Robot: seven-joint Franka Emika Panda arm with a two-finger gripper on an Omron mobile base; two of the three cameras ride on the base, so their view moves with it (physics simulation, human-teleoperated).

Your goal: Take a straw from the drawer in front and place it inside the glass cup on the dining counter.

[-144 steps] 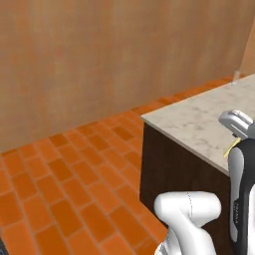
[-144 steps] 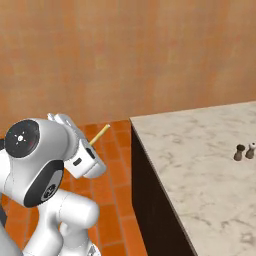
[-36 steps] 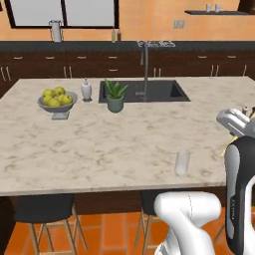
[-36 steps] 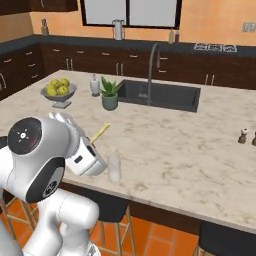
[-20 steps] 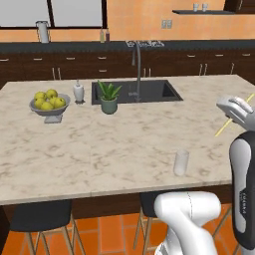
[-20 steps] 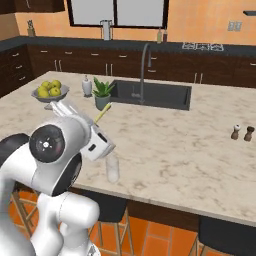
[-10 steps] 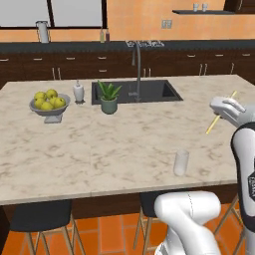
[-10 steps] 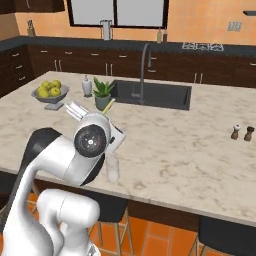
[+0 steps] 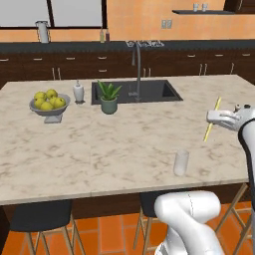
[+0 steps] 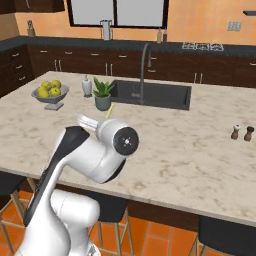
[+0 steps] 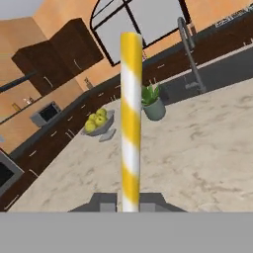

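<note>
Yellow-and-white striped, the straw [image 11: 130, 123] rises straight up the middle of the hand view, its middle clamped between the two finger tips of the claw [image 11: 129, 202], which is closed narrowly on it. In the left base view the claw [image 9: 218, 117] reaches in from the right, above the right-hand part of the dining table [image 9: 99, 144], with the straw [image 9: 212, 119] held tilted, its top leaning to the right, above and below the fingers. In the right base view the straw's yellow tip [image 10: 109, 111] pokes out above the arm's big white joint, which hides the claw itself.

Below and to the left of the claw in the left base view, the glass cup [image 9: 181, 163] stands upright near the front edge of the marbled table, apart from the straw. The straw is not in the cup.

Farther out on the table, a potted plant [image 9: 108, 97] stands just in front of the dark inset sink [image 9: 133, 91], with a tall curved faucet [image 9: 137, 64] at the basin's near edge. Left of the plant is a small white dispenser bottle [image 9: 78, 92], and left of that a grey bowl of yellow-green fruit [image 9: 49, 103]. In the right base view, a salt and pepper pair [image 10: 242, 133] stands near the table's right side, well apart from everything else. Dark stools [image 9: 40, 219] tuck under the front edge. Dark cabinets with a black counter [image 9: 124, 46] line the orange back wall.
</note>
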